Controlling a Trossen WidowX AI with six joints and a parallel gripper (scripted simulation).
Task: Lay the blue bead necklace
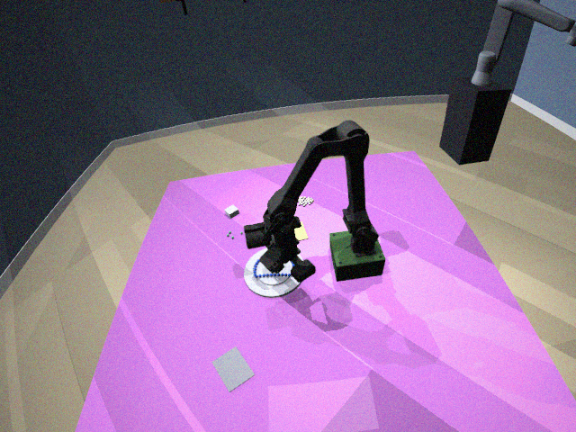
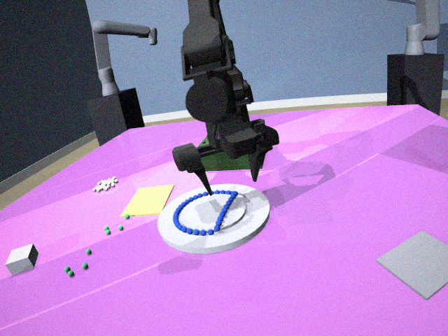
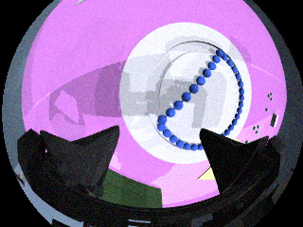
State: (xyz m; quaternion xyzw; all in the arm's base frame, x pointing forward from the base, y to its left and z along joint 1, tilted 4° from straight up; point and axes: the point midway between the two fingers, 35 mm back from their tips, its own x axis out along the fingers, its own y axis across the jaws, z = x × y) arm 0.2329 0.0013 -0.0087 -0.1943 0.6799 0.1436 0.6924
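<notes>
The white round bead board [image 1: 268, 286] [image 2: 217, 243] [image 3: 148, 63] lies on the pink cloth near the arm's base. The blue bead necklace [image 1: 272, 274] [image 2: 178, 221] [image 3: 189, 91] rests on the board. One half follows the curved groove; the other half runs as a straight line across the board's middle. My gripper [image 1: 288, 269] [image 2: 232, 186] [image 3: 162, 131] is open wide and holds nothing. It hangs just over the board's far edge, where the necklace's two halves meet. One fingertip stands close to the beads there.
A yellow sheet [image 2: 148, 199] [image 1: 301, 232], a pile of white beads [image 2: 104, 184] [image 1: 305, 201], loose green beads [image 2: 87, 251] and a grey cube [image 2: 22, 258] [image 1: 231, 211] lie beside the board. A grey sheet [image 2: 419, 264] [image 1: 232, 369] lies farther off. The arm's green base [image 1: 355, 262] stands close behind.
</notes>
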